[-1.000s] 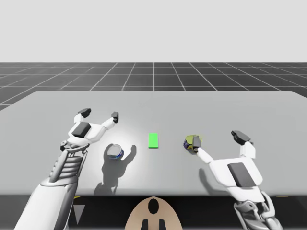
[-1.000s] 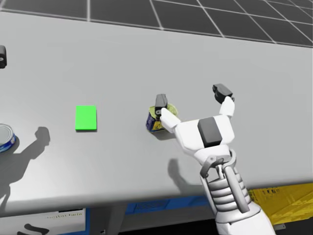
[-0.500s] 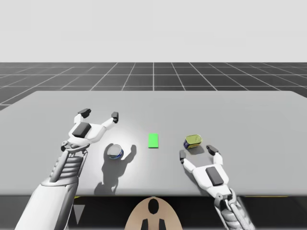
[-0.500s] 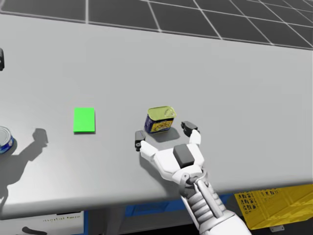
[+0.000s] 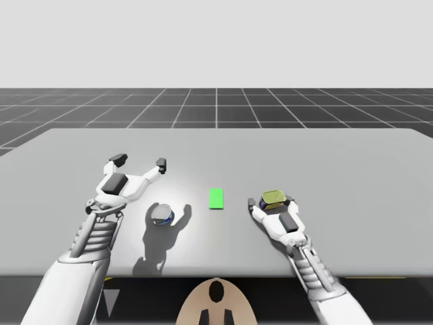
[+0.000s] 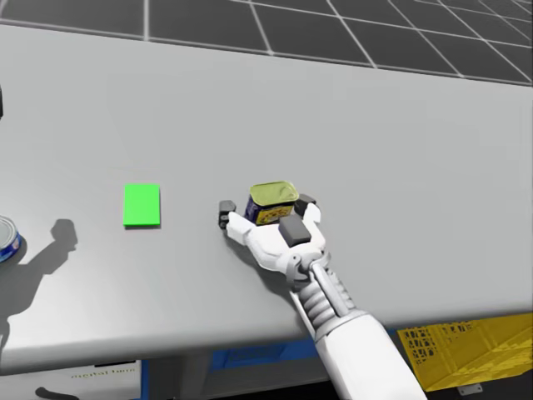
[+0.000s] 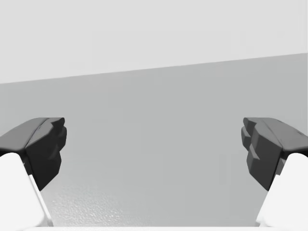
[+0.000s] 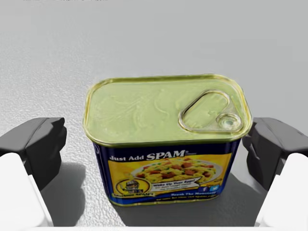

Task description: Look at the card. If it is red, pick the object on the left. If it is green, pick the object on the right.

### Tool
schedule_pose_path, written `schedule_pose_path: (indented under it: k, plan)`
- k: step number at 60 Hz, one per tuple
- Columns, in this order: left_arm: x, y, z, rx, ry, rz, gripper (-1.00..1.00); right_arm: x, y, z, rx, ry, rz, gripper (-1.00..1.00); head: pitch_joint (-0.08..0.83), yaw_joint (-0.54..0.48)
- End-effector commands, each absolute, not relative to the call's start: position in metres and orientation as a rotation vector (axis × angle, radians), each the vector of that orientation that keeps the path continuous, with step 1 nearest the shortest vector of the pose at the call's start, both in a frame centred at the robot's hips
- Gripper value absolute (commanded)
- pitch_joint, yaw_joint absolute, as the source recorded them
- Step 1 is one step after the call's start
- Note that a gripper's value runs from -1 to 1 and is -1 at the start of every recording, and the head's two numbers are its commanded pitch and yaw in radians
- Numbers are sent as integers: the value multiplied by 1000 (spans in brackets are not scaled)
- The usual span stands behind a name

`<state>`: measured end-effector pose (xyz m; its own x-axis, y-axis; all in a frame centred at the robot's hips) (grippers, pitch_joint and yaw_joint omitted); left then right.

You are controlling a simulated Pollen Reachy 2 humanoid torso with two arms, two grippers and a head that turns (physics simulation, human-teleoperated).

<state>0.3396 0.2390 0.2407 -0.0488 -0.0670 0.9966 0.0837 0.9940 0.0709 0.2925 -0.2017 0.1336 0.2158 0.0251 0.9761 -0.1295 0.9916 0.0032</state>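
Item 1. Round blue can [image 5: 161, 214], upright on the counter [image 5: 338, 156], nearest the front edge, left of the card.

Item 2. Right end effector [image 5: 270, 202], low over the counter, fingers spread wide; one finger stands clear of the rectangular can, the other close beside it.

Item 3. Blue-and-yellow rectangular can [image 8: 166, 115], upright between those fingers, gold lid up, right of the card.

Item 4. Green card [image 5: 216, 198], flat, between the two cans.

Item 5. Left end effector [image 5: 140, 161], farthest back, spread wide above bare counter, holding nothing.
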Motion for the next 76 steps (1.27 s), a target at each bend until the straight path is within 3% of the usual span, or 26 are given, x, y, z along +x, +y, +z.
schedule_pose_path:
  k: [1,2,3,4,5,18,29,41,48,60,70,76]
  plan:
    - [340,239,240,-12,-1614,-123,-1000,300,-186,128,170,-1313,64,-762,668,-305]
    - [341,240,241,-11,-1615,-122,-1000,299,-186,128,151,-1319,56,-380,668,-305]
    - [341,240,241,-11,-1615,-121,-1000,299,-186,127,153,-1318,57,765,667,-305]
    - [341,240,241,-11,-1615,-120,-1000,298,-186,127,155,-1316,61,954,667,-306]
    - [341,241,241,-12,-1615,-119,-1000,298,-186,127,159,-1314,65,979,667,-306]
    - [340,242,242,-11,-1617,-113,-1000,296,-187,126,168,-1307,68,1000,607,-315]
    - [340,244,243,-7,-1618,-111,-1000,295,-187,125,177,-1307,73,1000,381,-332]
    - [341,245,243,-6,-1617,-108,-1000,295,-187,129,174,-1318,65,1000,292,-359]
    - [341,246,243,-5,-1617,-104,-1000,297,-190,166,193,-1391,55,1000,283,-364]
    - [342,248,244,-4,-1617,-101,-1000,298,-189,262,202,-1583,89,1000,274,-371]
    - [343,249,244,-4,-1618,-99,-1000,292,-181,304,183,-1675,150,1000,270,-368]
    - [344,249,244,-2,-1619,-101,-1000,284,-170,342,161,-1788,199,1000,267,-368]
